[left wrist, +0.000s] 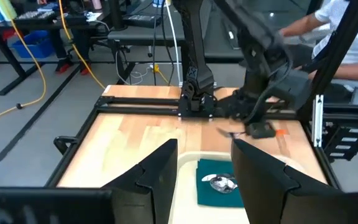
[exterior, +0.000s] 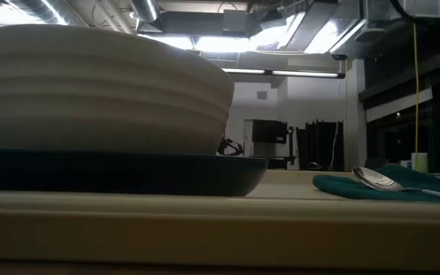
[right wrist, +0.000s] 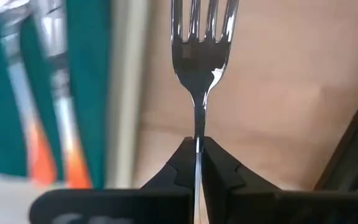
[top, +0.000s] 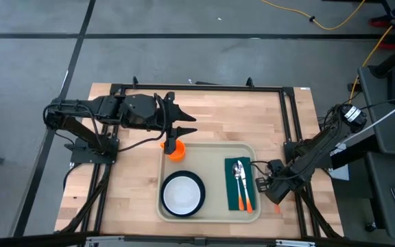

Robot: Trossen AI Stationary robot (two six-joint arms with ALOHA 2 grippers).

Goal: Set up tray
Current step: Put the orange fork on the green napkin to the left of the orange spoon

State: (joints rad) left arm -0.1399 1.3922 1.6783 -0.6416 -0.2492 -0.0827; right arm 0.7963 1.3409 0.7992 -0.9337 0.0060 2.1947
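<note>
Cream plastic, rectangular with rounded corners and a raised rim, the tray (top: pixel 209 147) lies on the near middle of the light wooden desk (top: pixel 136 171). In its left half sits a dark teal round plate (top: pixel 199 194) carrying a white ribbed bowl (top: pixel 181 193). In its right half a dark green cloth napkin (top: pixel 230 185) holds a metal spoon (top: pixel 237 172) and another piece of cutlery, both with orange handles. At the tray's far left corner stands a small orange cup (top: pixel 175 149), and the left claw (top: pixel 182 122) is well clear of it, high above the desk, fingers partly open. Just off the tray's right edge, the right claw (right wrist: pixel 199 163) is pressed together, pinching the stem of a silver metal fork (right wrist: pixel 201 37) above the bare wood.
</note>
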